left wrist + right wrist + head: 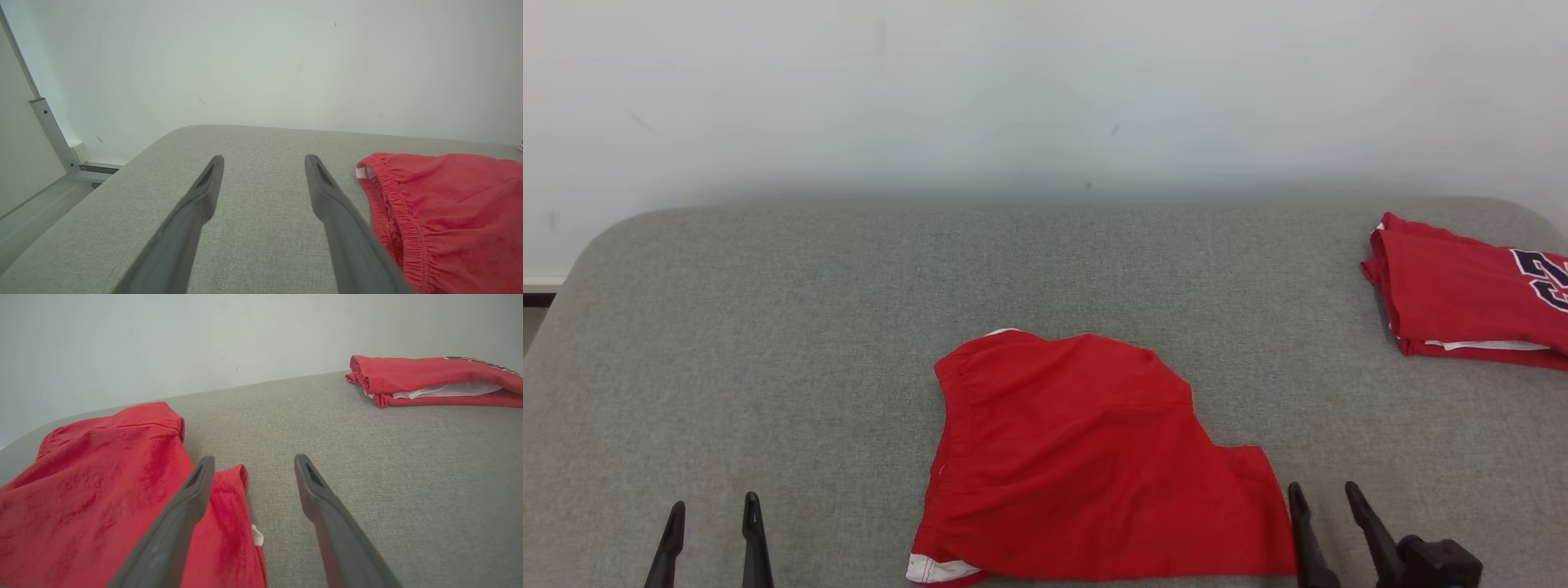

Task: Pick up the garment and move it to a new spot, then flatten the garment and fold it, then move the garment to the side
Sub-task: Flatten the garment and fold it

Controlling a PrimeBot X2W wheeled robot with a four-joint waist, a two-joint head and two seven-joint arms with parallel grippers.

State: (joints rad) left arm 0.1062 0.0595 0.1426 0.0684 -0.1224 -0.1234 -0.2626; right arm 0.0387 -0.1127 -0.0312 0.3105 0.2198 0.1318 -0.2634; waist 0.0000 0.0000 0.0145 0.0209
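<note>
Both arms sit low at the near edge of the grey woven-fabric padded table (768,327), with their fingers pointing away across it toward the pale wall. The left gripper (714,502) has its two long dark fingers spread, with bare table cloth between them. The right gripper (1323,490) is spread the same way and pinches nothing. The red soft-fabric garment (1078,457), gathered along one elastic edge, lies on the table between the two grippers. It is well to the right of the left gripper and just left of the right gripper, whose left finger stands beside its near corner. Ahead of the left gripper and out to its left the grey surface is bare up to a rounded corner. Ahead of the right gripper it is bare too, as far as a folded red cloth with dark lettering (1454,294), which lies far ahead and to its right, near the table's side edge. The left wrist view adds detail for the left gripper (264,157): the garment (449,204) has its gathered hem and a small white tag just right of the right finger, and a grey metal rail (53,134) stands by the wall beyond the table's edge. In the right wrist view the right gripper (254,457) has its left finger across the garment (90,477) edge, contact unclear, and its right finger over bare table. The folded red cloth (429,375) appears side-on there, with a white layer between red ones.
</note>
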